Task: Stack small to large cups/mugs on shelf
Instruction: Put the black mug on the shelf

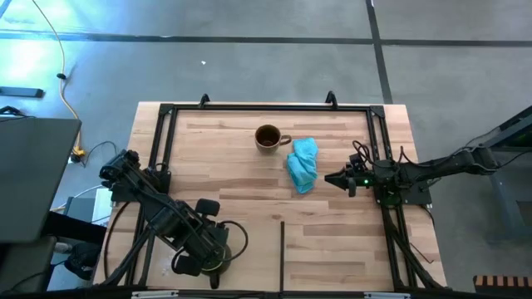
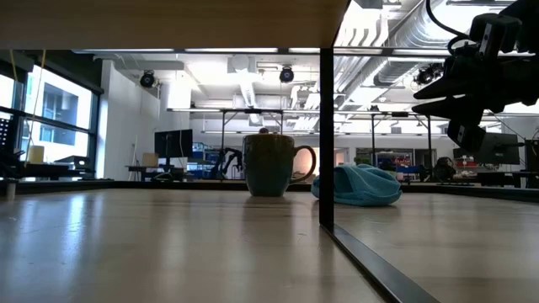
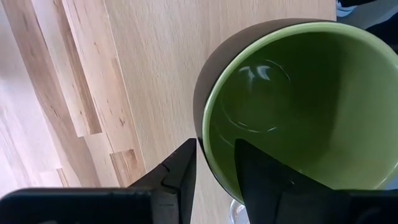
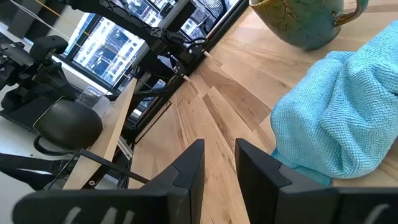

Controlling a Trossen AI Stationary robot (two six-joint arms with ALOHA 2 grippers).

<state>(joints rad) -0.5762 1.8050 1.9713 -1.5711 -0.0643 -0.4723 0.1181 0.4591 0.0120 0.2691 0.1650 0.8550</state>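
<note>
The left claw (image 3: 214,180) is open around the green mug's rim, one finger inside; the mug stands on the shelf at the table's near left edge; the brown mug (image 1: 268,138) waits far-centre; right claw (image 4: 217,168) hovers empty, part-open

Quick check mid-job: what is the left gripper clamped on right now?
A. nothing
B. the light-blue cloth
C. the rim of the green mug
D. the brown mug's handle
A: the left wrist view shows the left gripper open around the green mug's rim wall, clamped on nothing.
</note>
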